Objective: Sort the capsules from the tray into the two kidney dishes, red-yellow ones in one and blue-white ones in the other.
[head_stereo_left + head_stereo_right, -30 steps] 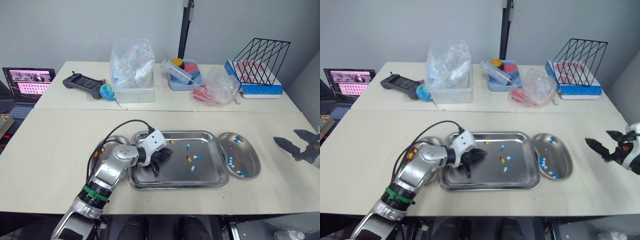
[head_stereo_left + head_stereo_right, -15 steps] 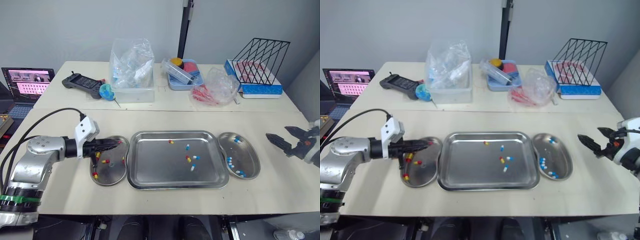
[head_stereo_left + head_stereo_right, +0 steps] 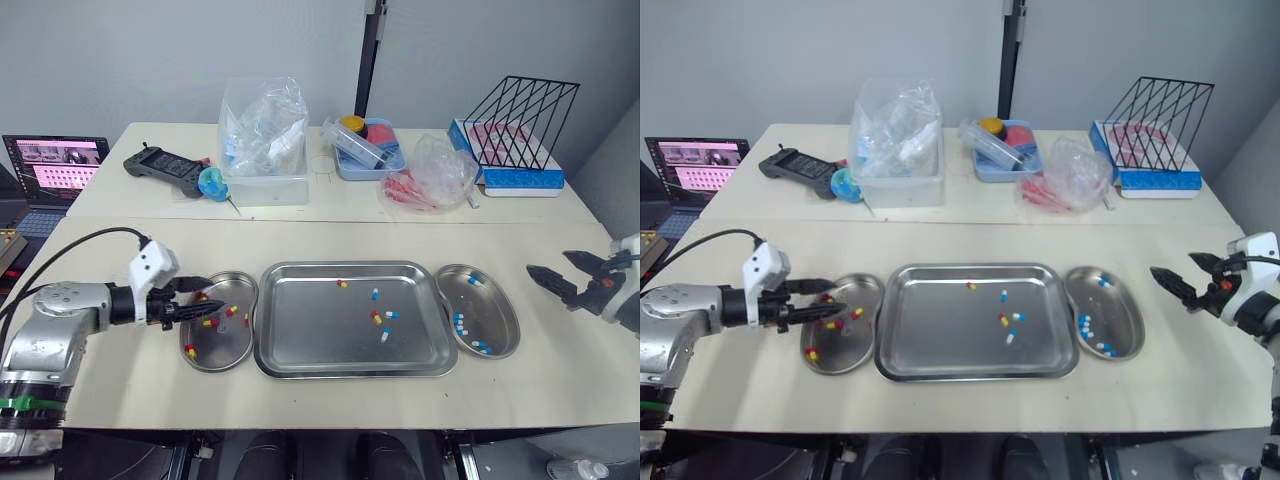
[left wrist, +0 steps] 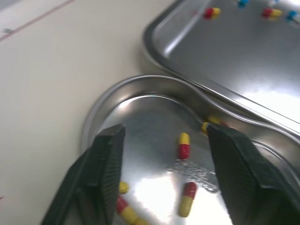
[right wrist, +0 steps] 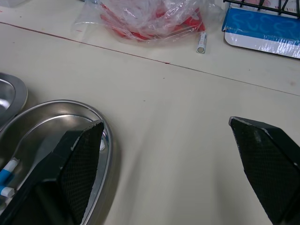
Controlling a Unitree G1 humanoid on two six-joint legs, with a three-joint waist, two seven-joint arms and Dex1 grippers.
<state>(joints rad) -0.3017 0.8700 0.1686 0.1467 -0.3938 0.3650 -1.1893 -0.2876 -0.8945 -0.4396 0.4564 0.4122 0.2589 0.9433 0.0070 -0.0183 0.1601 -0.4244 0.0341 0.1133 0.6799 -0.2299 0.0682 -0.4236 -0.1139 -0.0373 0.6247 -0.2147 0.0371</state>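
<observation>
My left gripper (image 3: pixel 210 296) hovers low over the left kidney dish (image 3: pixel 226 352), open, with nothing between its fingers (image 4: pixel 108 154). Several red-yellow capsules (image 4: pixel 183 145) lie in that dish below it. The steel tray (image 3: pixel 310 335) in the middle holds a few scattered capsules, among them a red-yellow one (image 3: pixel 342 284) and a blue-white one (image 3: pixel 375 294). Right of the tray, the second kidney dish (image 3: pixel 498 305) holds several blue-white capsules (image 3: pixel 460 322). My right gripper (image 3: pixel 548 264) hangs open and empty above bare table, to the right of that dish (image 5: pixel 51 117).
A laptop stands beyond the table's left edge. The far table carries a black controller (image 3: pixel 165 168), a clear box of plastic bags (image 3: pixel 264 140), a blue bin (image 3: pixel 368 145), a bag of red items (image 3: pixel 428 175) and a wire rack on a blue box (image 3: pixel 520 140). A black cable (image 3: pixel 70 250) loops off my left arm.
My left gripper has carried over from the tray to the left kidney dish and opened there. One more red-yellow capsule now lies in that dish. The right gripper has drifted slightly inward.
</observation>
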